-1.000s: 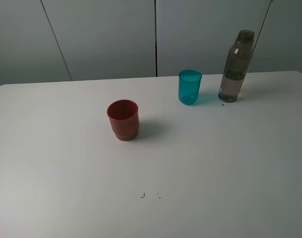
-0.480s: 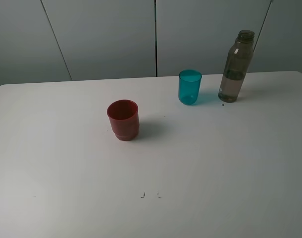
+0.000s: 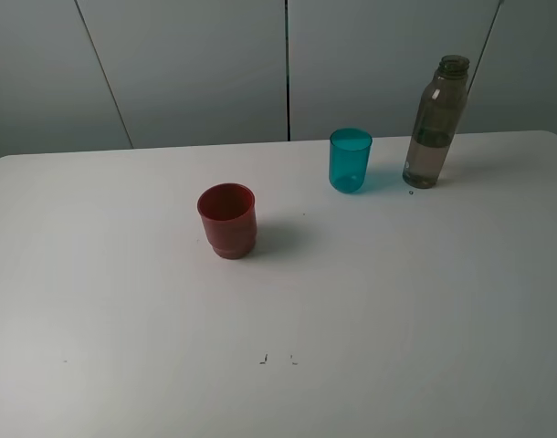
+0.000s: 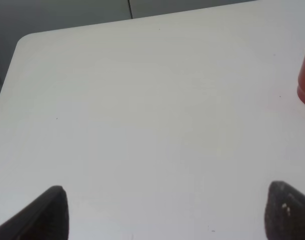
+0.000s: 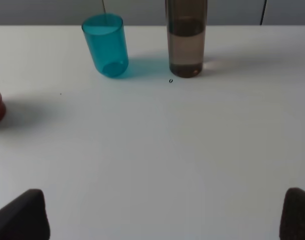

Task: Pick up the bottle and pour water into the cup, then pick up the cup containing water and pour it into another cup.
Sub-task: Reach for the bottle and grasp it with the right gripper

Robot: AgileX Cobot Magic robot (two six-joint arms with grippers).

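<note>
Right claw (image 5: 160, 220) gapes empty, short of the tall smoky plastic bottle (image 5: 186, 45) ahead; left claw (image 4: 170, 215) gapes too; teal translucent tumbler (image 5: 106, 46) and red opaque cup (image 3: 227, 219) stand untouched; all pouring seems left.

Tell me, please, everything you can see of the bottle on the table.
The bottle is tall, slim, translucent smoky grey-brown plastic, with a narrow neck; whether it is capped is unclear. A liquid line shows partway up. It stands upright near the far edge of the table, right of the teal cup and apart from it, touching nothing else.
</note>
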